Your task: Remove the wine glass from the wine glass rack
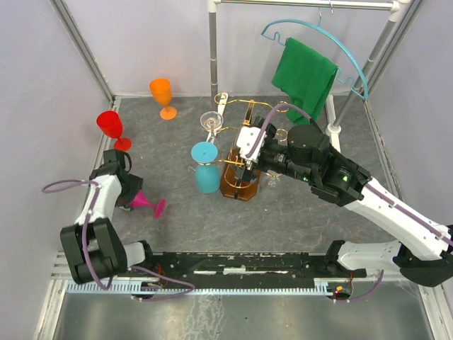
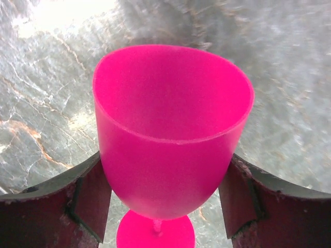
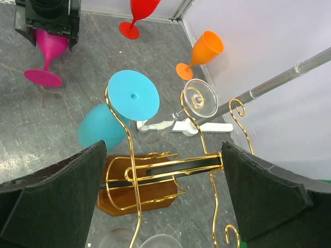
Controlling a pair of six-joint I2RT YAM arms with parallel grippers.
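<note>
The left gripper was clamped on the pink wine glass, well left of the wine glass rack (blue glass hanging inverted), above which the right gripper hung, fingers apart.

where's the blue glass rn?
Top view, centre: the blue wine glass hangs upside down on the left side of the wine glass rack, a clear glass hanging just behind it.

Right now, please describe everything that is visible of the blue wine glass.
The blue wine glass is opaque, matte turquoise, plastic by its look. It hangs upside down on a gold wire arm of the wine glass rack: round foot on top, bowl below, beside the wooden base. Only the wire seems to touch it.
</note>
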